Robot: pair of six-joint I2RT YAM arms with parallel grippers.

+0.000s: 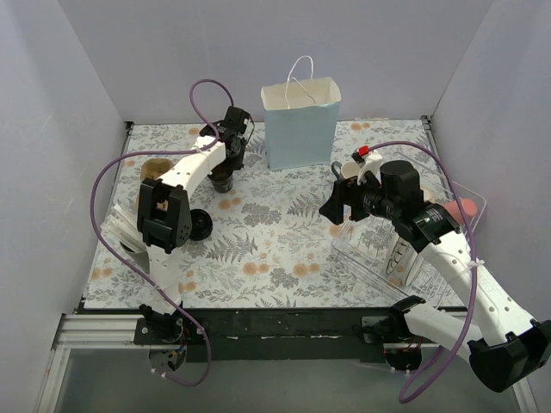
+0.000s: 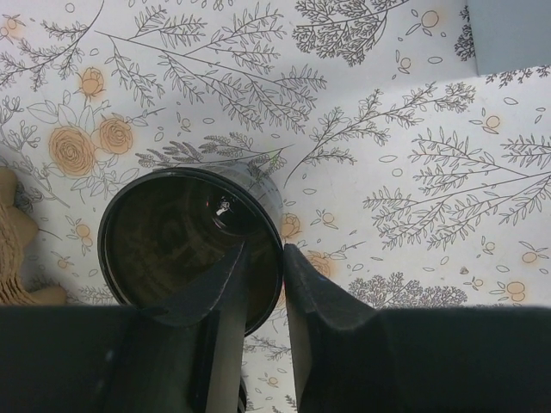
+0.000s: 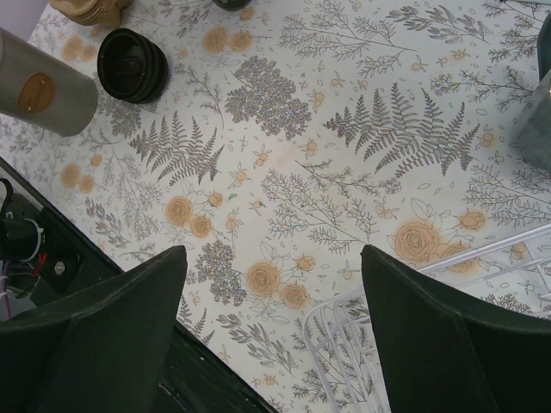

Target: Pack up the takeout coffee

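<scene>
The takeout coffee cup (image 1: 222,179) is small and dark brown and stands at the back left of the table, with no lid on it. In the left wrist view the cup (image 2: 172,249) shows an open dark inside. My left gripper (image 2: 263,251) is closing on its rim, one finger inside and one outside; from above the left gripper (image 1: 228,163) sits over the cup. A round black lid (image 1: 197,225) lies on the table nearer the arms and also shows in the right wrist view (image 3: 132,64). The light-blue paper bag (image 1: 301,125) stands open behind. My right gripper (image 1: 338,206) is open and empty above the table.
A clear wire-rimmed tray (image 1: 413,254) lies at the right; its corner (image 3: 362,344) is under the right gripper (image 3: 271,249). A grey mug (image 1: 349,172) stands near the bag. A tall grey cup (image 3: 43,82) and a brown cardboard holder (image 1: 155,168) are at the left.
</scene>
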